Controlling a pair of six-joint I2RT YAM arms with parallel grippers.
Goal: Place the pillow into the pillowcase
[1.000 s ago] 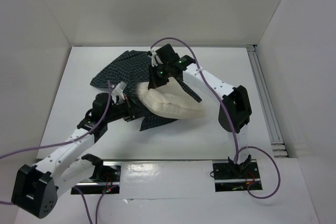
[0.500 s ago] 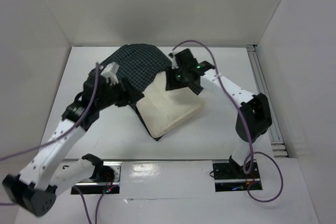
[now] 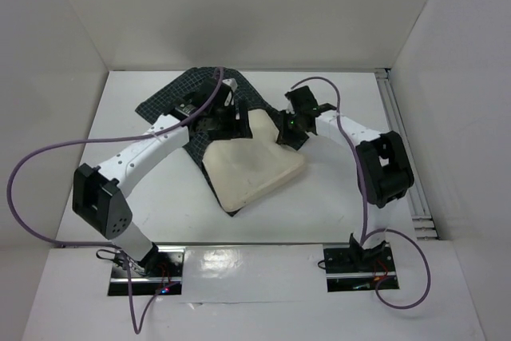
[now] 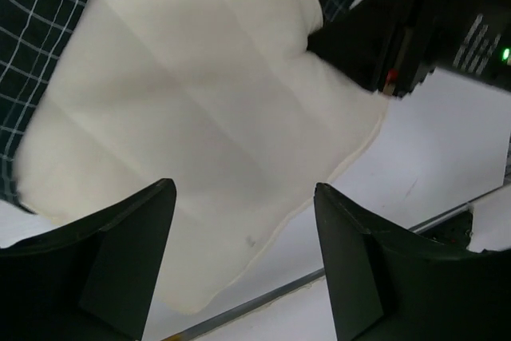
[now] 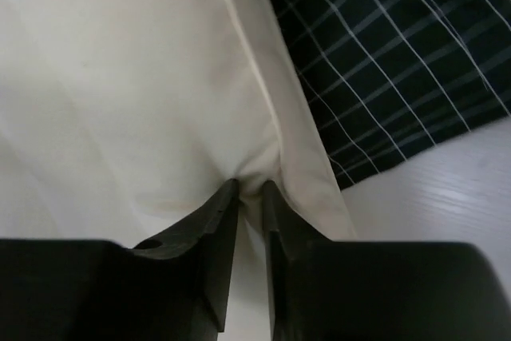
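The cream pillow (image 3: 251, 167) lies flat mid-table, its far end resting on the checked navy pillowcase (image 3: 172, 103), which is spread behind and to the left of it. My left gripper (image 3: 231, 121) hovers over the pillow's far left corner. In the left wrist view this gripper (image 4: 243, 233) is open above the pillow (image 4: 192, 101), with nothing between its fingers (image 4: 136, 253). My right gripper (image 3: 287, 129) is at the pillow's far right edge. The right wrist view shows it (image 5: 249, 191) shut on a pinch of the pillow (image 5: 120, 77), with the pillowcase (image 5: 383, 61) just beyond.
White walls close in the table on the left, back and right. A metal rail (image 3: 403, 145) runs along the right side. The arm base plates (image 3: 148, 265) sit at the near edge, where a metal strip (image 4: 263, 297) marks the table's front.
The left arm swung in from the left, let go of the pillowcase and opened over the pillow. The right gripper shifted right, opened, then closed on the pillow's edge. The pillow now lies flat.
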